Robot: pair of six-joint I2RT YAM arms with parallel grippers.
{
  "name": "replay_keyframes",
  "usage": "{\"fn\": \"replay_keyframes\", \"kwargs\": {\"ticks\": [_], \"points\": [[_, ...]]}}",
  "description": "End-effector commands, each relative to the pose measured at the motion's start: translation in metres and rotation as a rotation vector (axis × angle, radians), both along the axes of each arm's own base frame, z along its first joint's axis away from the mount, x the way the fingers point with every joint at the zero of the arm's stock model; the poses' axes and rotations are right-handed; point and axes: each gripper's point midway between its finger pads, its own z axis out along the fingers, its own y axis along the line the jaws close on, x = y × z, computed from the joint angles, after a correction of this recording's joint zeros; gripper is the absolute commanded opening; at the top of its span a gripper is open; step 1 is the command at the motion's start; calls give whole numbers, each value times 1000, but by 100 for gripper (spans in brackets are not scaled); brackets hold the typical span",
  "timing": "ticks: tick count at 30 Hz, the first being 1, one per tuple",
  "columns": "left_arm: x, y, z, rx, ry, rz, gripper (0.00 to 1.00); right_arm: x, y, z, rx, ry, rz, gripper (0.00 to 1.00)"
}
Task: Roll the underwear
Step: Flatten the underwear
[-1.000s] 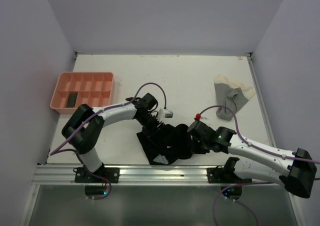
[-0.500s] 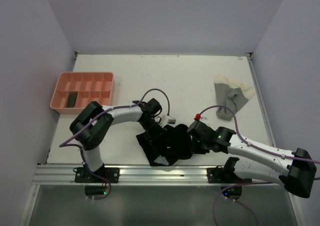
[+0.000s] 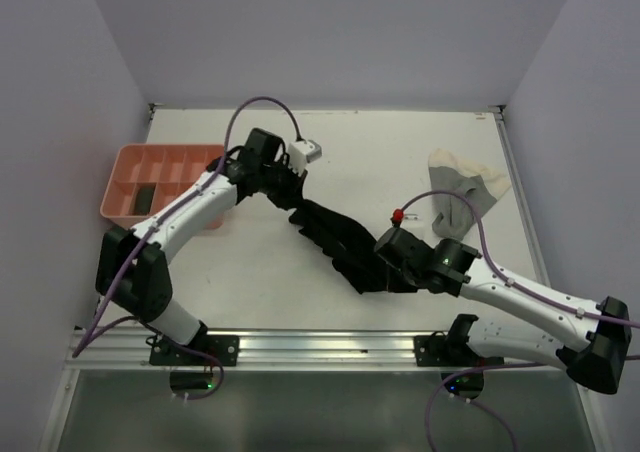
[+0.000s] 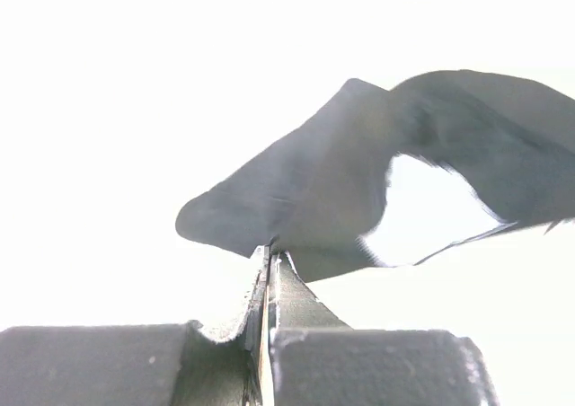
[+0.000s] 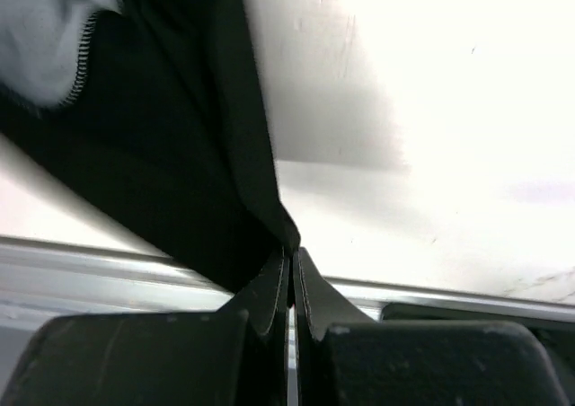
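Stretching black cloth underwear [image 3: 340,240] between left gripper [image 4: 271,260] and right gripper [image 5: 289,258], both pinching it | I'd say rolling not started | cream cloth garment [image 3: 485,184] far right untouched

Setting: a robotics lab test cell is indicated.
Enclosure: the white table [image 3: 380,152] is boxed in by plain pale walls [image 3: 330,32].
Mounting: the left arm [image 3: 190,207] and right arm [image 3: 530,302] are bolted to an aluminium rail [image 3: 320,347].
Wiring: purple cables [image 3: 262,100] are left exposed.
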Motion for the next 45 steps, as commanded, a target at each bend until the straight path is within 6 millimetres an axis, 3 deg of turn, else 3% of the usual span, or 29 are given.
{"fn": "replay_keyframes", "kwargs": {"ticks": [1, 5, 12, 13, 16, 18, 19, 23, 27, 29, 30, 33, 35, 36, 37, 38, 39, 40, 41, 42, 44, 45], "points": [[62, 35, 66, -1, -290, 199, 0, 26, -24, 31, -137, -126, -16, 0], [67, 50, 103, -38, -430, 254, 0, 58, -33, 70, -193, -241, -59, 0], [63, 78, 140, -22, -604, 336, 0, 89, -51, 108, -240, -313, -75, 0], [59, 82, 154, -37, -652, 335, 0, 90, -49, 112, -235, -318, -66, 0], [47, 92, 157, -22, -677, 340, 0, 85, -39, 114, -184, -295, -8, 0], [34, 101, 156, -13, -686, 338, 0, 74, -32, 106, -148, -247, 44, 0], [23, 107, 161, -17, -695, 342, 0, 63, -22, 97, -94, -196, 90, 0], [-8, 113, 145, -33, -631, 328, 0, 34, 4, 86, 17, -118, 195, 0], [-22, 107, 132, -71, -547, 320, 0, 34, 22, 90, 62, -107, 232, 0], [-11, 101, 131, -79, -516, 347, 0, 53, 20, 95, 30, -130, 210, 0], [-4, 97, 132, -86, -513, 354, 0, 63, 20, 84, -18, -95, 224, 0], [32, 79, 121, -64, -461, 374, 0, 98, 10, 62, -15, -48, 168, 0], [70, 64, 99, -14, -379, 410, 0, 126, -5, 47, -8, -34, 94, 0], [84, 58, 91, 3, -356, 421, 4, 140, -11, 33, -38, -21, 73, 0], [109, 47, 73, 34, -325, 423, 11, 150, -17, 28, -39, -15, 48, 7], [121, 41, 66, 40, -307, 428, 18, 164, -32, 24, -31, -11, -13, 26], [130, 34, 61, 30, -286, 421, 31, 175, -33, 18, -15, -16, -34, 31], [146, 27, 52, 26, -264, 420, 35, 183, -37, 11, -21, 8, -53, 34], [153, 30, 50, 18, -254, 432, 38, 189, -44, 9, -23, 18, -80, 39], [161, 31, 54, -4, -270, 451, 47, 193, -44, 9, -22, 16, -92, 43], [169, 52, 53, 22, -308, 492, 56, 197, -40, 17, 4, -5, -98, 43], [171, 57, 55, 25, -337, 496, 68, 202, -37, 22, 25, -33, -101, 41]]}}
